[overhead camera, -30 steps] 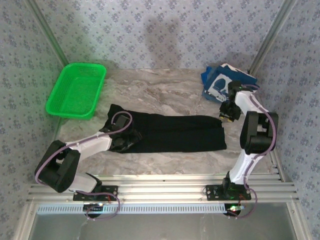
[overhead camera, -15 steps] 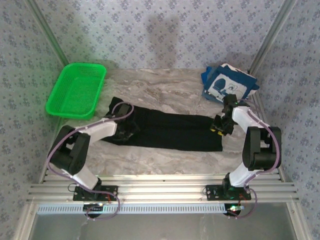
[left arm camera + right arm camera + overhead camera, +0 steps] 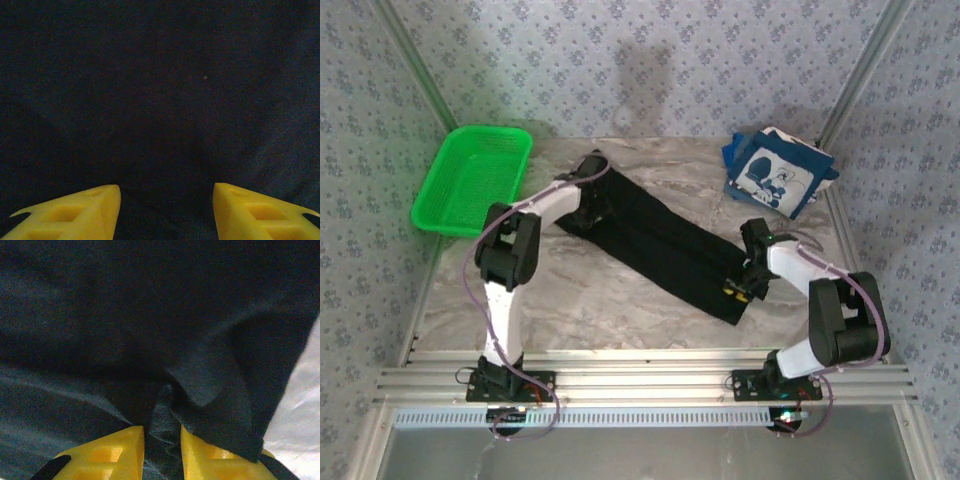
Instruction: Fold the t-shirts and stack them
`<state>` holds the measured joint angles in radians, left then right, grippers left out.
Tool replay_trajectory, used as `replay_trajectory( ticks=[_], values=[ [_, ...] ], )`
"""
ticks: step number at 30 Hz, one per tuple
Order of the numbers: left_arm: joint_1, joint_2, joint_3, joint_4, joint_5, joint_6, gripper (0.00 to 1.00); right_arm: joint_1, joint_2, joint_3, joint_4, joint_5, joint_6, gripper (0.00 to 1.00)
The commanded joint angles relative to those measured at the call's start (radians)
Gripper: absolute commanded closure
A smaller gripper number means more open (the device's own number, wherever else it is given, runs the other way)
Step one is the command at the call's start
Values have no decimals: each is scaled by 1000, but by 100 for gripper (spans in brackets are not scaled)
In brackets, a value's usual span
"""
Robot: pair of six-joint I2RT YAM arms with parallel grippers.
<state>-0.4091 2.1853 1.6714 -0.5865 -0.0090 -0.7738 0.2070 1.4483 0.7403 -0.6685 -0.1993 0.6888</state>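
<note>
My right gripper (image 3: 162, 435) is nearly closed, pinching a fold at the near end of the black t-shirt (image 3: 665, 245), which lies slantwise across the table (image 3: 570, 300). My left gripper (image 3: 166, 195) stands half open on its far end; I cannot tell whether it grips. The blue t-shirt (image 3: 775, 172) sits in the far right corner

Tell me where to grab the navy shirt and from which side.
Probably its near edge, coming from the near left: the navy shirt lies folded in the far right corner with the wall close behind, so that side looks the most open.
</note>
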Motion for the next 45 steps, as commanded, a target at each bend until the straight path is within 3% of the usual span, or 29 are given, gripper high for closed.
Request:
replay_trajectory(
  ticks=[1, 10, 13, 16, 22, 26, 28, 32, 34, 36, 40, 45],
  values=[
    [5, 161, 188, -134, 55, 88, 48, 103, -34, -41, 60, -74, 196, 73],
    [9, 534, 847, -269, 270, 107, 48, 413, 93, 40, 291, -131, 553, 73],
    [9, 612, 998, -278, 330, 101, 47, 503, 145, 147, 290, -140, 602, 70],
    [10, 611, 1038, -262, 386, 97, 44, 553, 152, 254, 225, -137, 587, 63],
    [16, 475, 1038, -232, 477, 115, 35, 529, 25, 361, -82, -124, 417, 53],
    [37, 342, 1038, -267, 491, 136, 32, 469, -108, 365, -300, -38, 269, 49],
    [48, 269, 1037, -322, 483, 159, 31, 415, -166, 345, -406, 15, 192, 48],
    [44, 157, 1018, -461, 477, 217, 30, 274, -277, 216, -426, 2, 134, 47],
    [10, 77, 914, -515, 460, 250, 30, 200, -315, 137, -384, -33, 116, 47],
    [-34, -36, 700, -481, 442, 254, 31, 148, -316, 86, -324, -65, 97, 48],
    [-70, -346, 50, -135, 472, 65, 37, 109, -239, 8, -201, -180, 39, 63],
    [-103, -604, -458, 136, 441, -137, 43, 89, -169, -54, -99, -205, 24, 72]
  ],
)
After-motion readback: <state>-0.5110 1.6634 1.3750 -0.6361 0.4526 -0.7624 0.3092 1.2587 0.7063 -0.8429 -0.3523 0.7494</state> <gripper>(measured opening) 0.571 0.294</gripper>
